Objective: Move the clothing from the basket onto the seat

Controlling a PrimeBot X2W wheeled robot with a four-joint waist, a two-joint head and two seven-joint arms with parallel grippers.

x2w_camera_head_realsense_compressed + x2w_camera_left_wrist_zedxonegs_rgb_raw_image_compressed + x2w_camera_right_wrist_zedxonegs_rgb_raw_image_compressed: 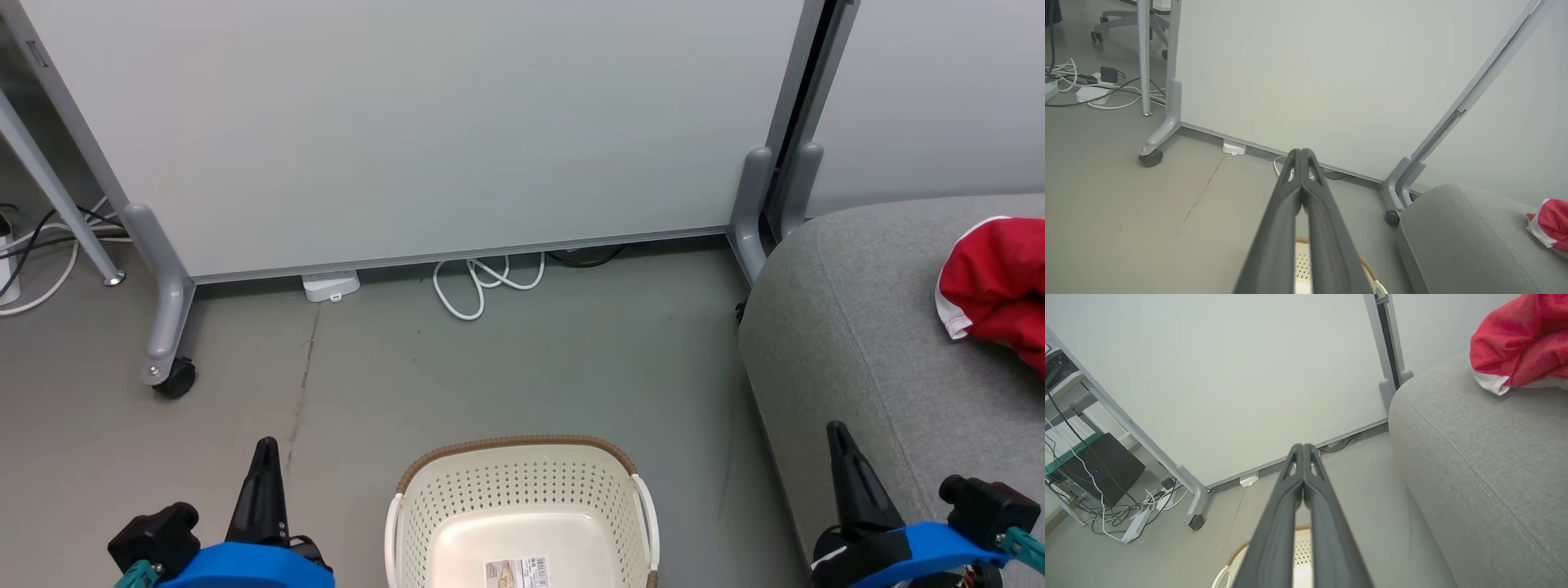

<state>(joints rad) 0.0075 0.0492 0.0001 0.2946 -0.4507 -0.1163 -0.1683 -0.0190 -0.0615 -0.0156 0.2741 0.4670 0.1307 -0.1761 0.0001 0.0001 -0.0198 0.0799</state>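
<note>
Fingers [1278, 220] of the left gripper [266, 449] pressed together tip to tip, nothing between them. Right gripper [839, 441] likewise closed and empty; both confirmed in the wrist views.

Basket [514, 443] stands on the floor between the two grippers. Its visible floor is bare, with the paper label [517, 573] exposed. Its near end is cut by the frame edge, so its long axis cannot be told.

Clothing [1000, 286]: red bunched heap lying on the seat [857, 327], ahead and to the right of the right gripper, well apart from it. Right arm is clearly the nearer; the left would have to cross over the basket.

Heap is cropped at the frame edge and crumpled, so no clear long axis. White-edged hem points back toward the seat's rounded corner and the basket side.

Judgement: transfer not complete; red garment still left to fetch.
</note>
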